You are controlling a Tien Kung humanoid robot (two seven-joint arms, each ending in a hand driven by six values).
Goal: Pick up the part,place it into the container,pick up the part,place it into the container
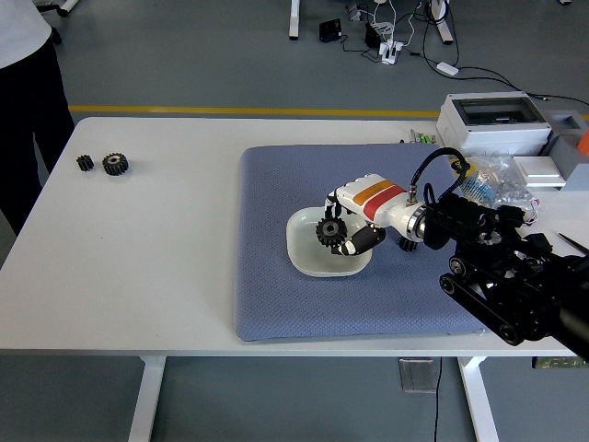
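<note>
- Gear (329,230), black and toothed, is being pinched in the curled fingers (359,241) of the right robot hand (342,230), directly over the container (307,255).
- The container, a pale shallow dish with rounded corners, is being carried by a blue-grey mat (276,295) on the white worktop (138,267); whether the gear is touching the dish floor cannot be told.
- The right arm (497,276) is being stretched in from the right edge, its white forearm with red and orange bands lying across the mat.
- A second, smaller black gear (408,243) is being partly hidden behind the wrist, on the mat just right of the container.
- Two more black gears are being left near the far left of the worktop, well apart from the mat: a small one (85,163) and, just beside it on the right, a larger one (115,164).
- A white box with a clear lid (492,120) and a clump of clear plastic bags (502,175) are being kept at the far right corner of the worktop.
- A person in dark trousers (28,120) is being seen partly at the upper left, standing off the worktop's left end, with no hand over it.
- The left robot hand is not being shown.
</note>
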